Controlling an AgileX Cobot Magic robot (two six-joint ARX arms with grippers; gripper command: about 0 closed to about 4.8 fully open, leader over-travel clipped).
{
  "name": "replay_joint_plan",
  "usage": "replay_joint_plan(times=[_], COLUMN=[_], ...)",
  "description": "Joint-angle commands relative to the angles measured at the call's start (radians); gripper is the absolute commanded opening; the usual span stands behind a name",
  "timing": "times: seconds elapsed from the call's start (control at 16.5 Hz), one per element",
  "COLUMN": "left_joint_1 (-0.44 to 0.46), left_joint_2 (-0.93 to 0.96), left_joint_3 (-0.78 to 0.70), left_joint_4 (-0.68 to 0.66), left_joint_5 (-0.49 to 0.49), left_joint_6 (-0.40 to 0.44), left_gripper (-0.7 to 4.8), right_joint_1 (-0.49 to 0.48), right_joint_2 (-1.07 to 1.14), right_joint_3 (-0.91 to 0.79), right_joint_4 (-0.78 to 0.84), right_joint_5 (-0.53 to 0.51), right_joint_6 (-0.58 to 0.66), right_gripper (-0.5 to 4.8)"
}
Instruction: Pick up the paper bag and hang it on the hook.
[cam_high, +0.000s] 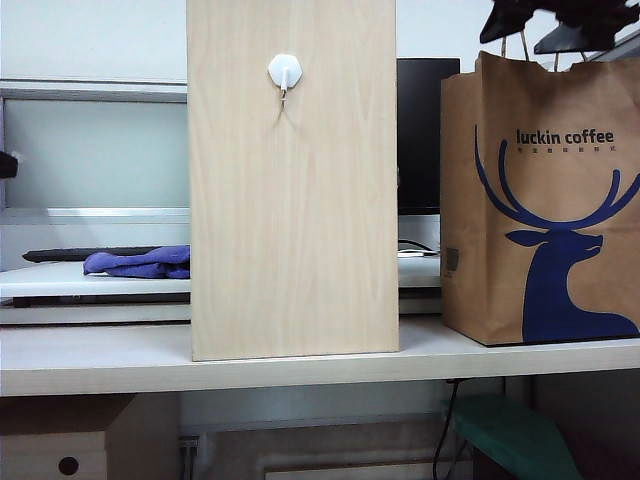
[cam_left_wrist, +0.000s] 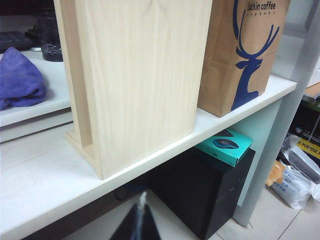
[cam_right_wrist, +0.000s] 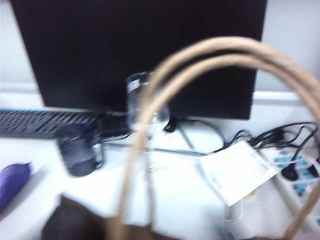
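We log the large brown kraft paper bag (cam_high: 540, 200) with the blue deer-head logo standing upright on the pale desk (cam_high: 100, 360), on the right and just beside the tall light-wood board (cam_high: 292, 180), whose small white hexagonal hook (cam_high: 285, 72) sits high on its face with nothing hung on it. The right claw (cam_high: 560, 25) hovers dark over the bag's twisted paper handles (cam_right_wrist: 215, 55), which arch close before its wrist camera; it is still spread, not yet pinching them. Only the left claw (cam_left_wrist: 136, 225) tip shows, above the desk top at the far left, apparently pressed together.
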Motion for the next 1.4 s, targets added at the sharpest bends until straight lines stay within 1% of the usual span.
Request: replay_joint_plan(times=[0.06,0.18,0.24,0.3,0.36,0.49,0.55,0.61,0.67,0.73,0.79,0.85,0.91,0.97,1.03,1.09,1.22,1.34,1.4], left_joint_1=[0.001,0.001,0.001,0.002,0.002,0.026,0.077,0.118,0.196,0.24,0.28,0.3,0.301,0.3,0.3,0.3,0.3,0.3,0.3], left_joint_2=[0.0,0.0,0.0,0.0,0.0,0.0,0.0,0.0,0.0,0.0,0.0,0.0,0.0,0.0,0.0,0.0,0.0,0.0,0.0], left_joint_3=[0.001,0.001,0.001,0.001,0.001,0.001,0.001,0.001,0.001,0.001,0.001,0.001,0.001,0.001,0.001,0.001,0.001,0.001,0.001], left_joint_4=[0.012,0.012,0.012,0.012,0.012,0.012,0.012,0.012,0.012,0.012,0.012,0.012,0.012,0.012,0.012,0.012,0.012,0.012,0.012], left_joint_5=[0.003,0.003,0.003,0.003,0.003,0.006,0.006,0.006,0.006,0.003,0.003,0.003,0.003,0.005,0.005,0.005,0.004,0.005,0.005], left_joint_6=[0.004,0.004,0.004,0.004,0.004,0.004,0.004,0.004,0.004,0.004,0.004,0.004,0.004,0.004,0.004,0.004,0.004,0.004,0.004], left_gripper=[-0.05,-0.06,-0.06,-0.06,-0.05,-0.06,-0.05,-0.05,-0.05,-0.05,-0.06,-0.06,-0.05,-0.06,-0.05,-0.06,-0.06,-0.06,-0.05], right_joint_1=[-0.002,-0.002,-0.002,-0.002,-0.002,-0.002,0.0,0.005,0.044,0.085,0.152,0.242,0.334,0.441,0.574,0.674,0.789,0.865,0.883], right_joint_2=[-0.006,-0.064,-0.114,-0.204,-0.26,-0.406,-0.494,-0.528,-0.563,-0.571,-0.568,-0.562,-0.554,-0.541,-0.512,-0.473,-0.4,-0.314,-0.281], right_joint_3=[0.01,0.011,0.011,0.01,0.011,0.01,0.009,0.009,0.009,0.007,0.005,-0.004,-0.011,-0.018,-0.021,-0.021,-0.021,-0.021,-0.021], right_joint_4=[0.042,-0.029,-0.092,-0.2,-0.264,-0.456,-0.581,-0.633,-0.694,-0.721,-0.754,-0.755,-0.744,-0.725,-0.703,-0.681,-0.635,-0.568,-0.545], right_joint_5=[-0.014,-0.014,-0.014,-0.013,-0.018,-0.059,-0.104,-0.154,-0.189,-0.188,-0.188,-0.161,-0.067,0.058,0.2,0.314,0.444,0.533,0.55], right_joint_6=[0.007,0.006,0.004,-0.005,-0.005,-0.005,0.01,0.011,0.013,0.013,0.028,0.056,0.057,0.06,0.061,0.061,0.068,0.092,0.099], right_gripper=[-0.02,-0.02,-0.02,-0.02,-0.02,-0.02,-0.02,-0.02,-0.02,-0.02,-0.02,-0.03,-0.03,-0.03,-0.03,-0.03,-0.03,-0.03,-0.03])
